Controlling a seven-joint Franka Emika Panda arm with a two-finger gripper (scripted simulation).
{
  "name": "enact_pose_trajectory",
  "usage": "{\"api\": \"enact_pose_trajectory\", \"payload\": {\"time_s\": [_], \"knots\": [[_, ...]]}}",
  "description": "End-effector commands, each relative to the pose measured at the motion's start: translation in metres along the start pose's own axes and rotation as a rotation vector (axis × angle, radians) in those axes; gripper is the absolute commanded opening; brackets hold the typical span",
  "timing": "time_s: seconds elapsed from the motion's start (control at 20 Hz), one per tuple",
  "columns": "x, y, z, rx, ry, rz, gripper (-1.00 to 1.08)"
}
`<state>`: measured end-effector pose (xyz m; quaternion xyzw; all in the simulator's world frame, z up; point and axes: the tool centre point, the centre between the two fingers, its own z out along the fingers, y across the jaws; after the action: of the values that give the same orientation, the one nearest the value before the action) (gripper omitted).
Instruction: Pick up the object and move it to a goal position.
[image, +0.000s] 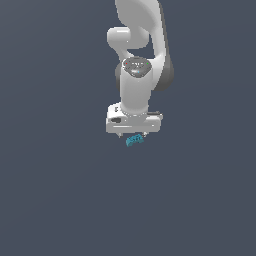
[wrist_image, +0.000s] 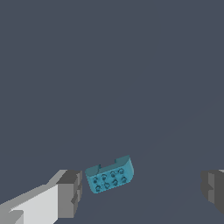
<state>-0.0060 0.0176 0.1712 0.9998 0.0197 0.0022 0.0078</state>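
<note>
So I've got the gripper (image: 132, 134) parked right over the little teal studded brick (image: 134, 140), jaws spread wide and holding nothing. On the wrist view the brick (wrist_image: 110, 176) sits between the two dark finger pads (wrist_image: 71, 193), much nearer one than the other and touching neither. It looks like rigid plastic, featherlight, probably a bit slick. It's skewed to the fingers and has a notched top edge, so I'd pinch across the flat long sides, centred, or I reckon it twists out.
</note>
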Motion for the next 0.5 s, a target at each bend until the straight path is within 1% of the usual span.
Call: {"api": "enact_pose_trajectory", "payload": {"time_s": [0.0, 0.45], "knots": [[0.000, 0.000, 0.000, 0.000, 0.000, 0.000, 1.00], [0.003, 0.013, 0.000, 0.010, 0.013, -0.002, 1.00]]}}
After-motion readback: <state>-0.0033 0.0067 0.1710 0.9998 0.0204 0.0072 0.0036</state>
